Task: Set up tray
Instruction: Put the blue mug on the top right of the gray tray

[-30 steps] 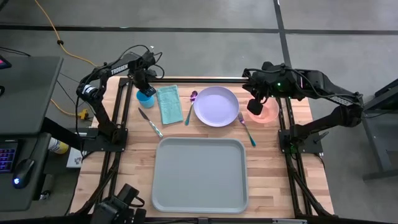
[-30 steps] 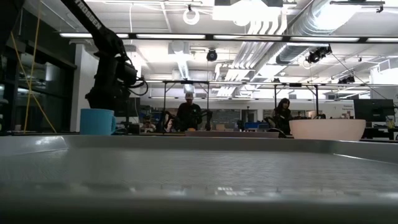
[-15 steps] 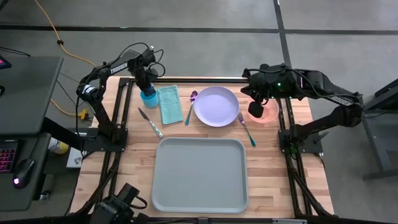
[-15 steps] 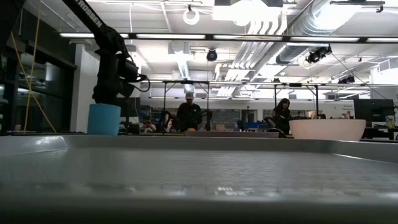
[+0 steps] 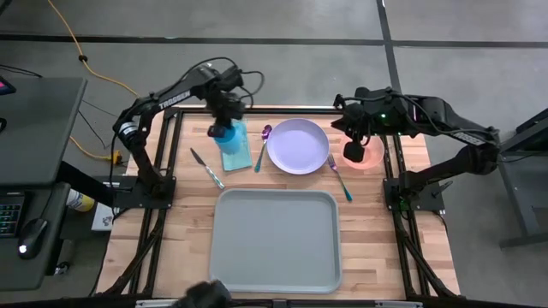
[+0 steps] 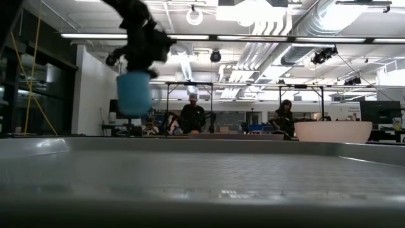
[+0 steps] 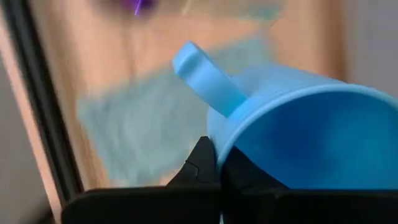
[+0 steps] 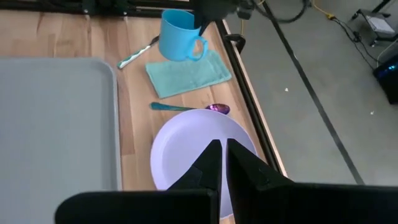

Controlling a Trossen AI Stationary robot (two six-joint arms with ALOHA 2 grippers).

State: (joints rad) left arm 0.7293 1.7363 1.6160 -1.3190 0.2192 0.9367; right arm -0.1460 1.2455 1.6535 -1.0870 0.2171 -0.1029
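The pale grey-green tray [image 5: 274, 239] lies flat at the table's near middle, filling the low view's foreground [image 6: 190, 171]. My left gripper [image 5: 225, 118] is shut on a blue cup [image 5: 224, 136], carried above the teal napkin [image 5: 236, 152]; the low view shows the cup [image 6: 134, 92] in the air. My right gripper [image 5: 353, 153] hovers over the left rim of the pink bowl [image 5: 371, 152], with its fingers shut [image 8: 221, 163] and nothing between them. The lavender plate [image 5: 297, 146] rests flat on the table beyond the tray. My left gripper pinches the cup's wall at the rim [image 7: 219, 142], right beside the handle [image 7: 199, 74]. One finger [image 7: 202, 163] is outside the wall and the other is inside. The fingers come from above, pointing down. The cup hangs upright, lifted clear of the table.
A purple spoon [image 5: 262, 147] lies between napkin and plate, a knife [image 5: 208, 168] left of the napkin, and a fork [image 5: 340, 177] right of the plate. The bowl [image 6: 333, 132] stands on the table. People stand in the room far behind the table.
My left gripper closed in on the cup at the table's far left, took hold of it, then rose and swung toward the table's right. The cup went from standing on the wood to lifted clear, now above the napkin.
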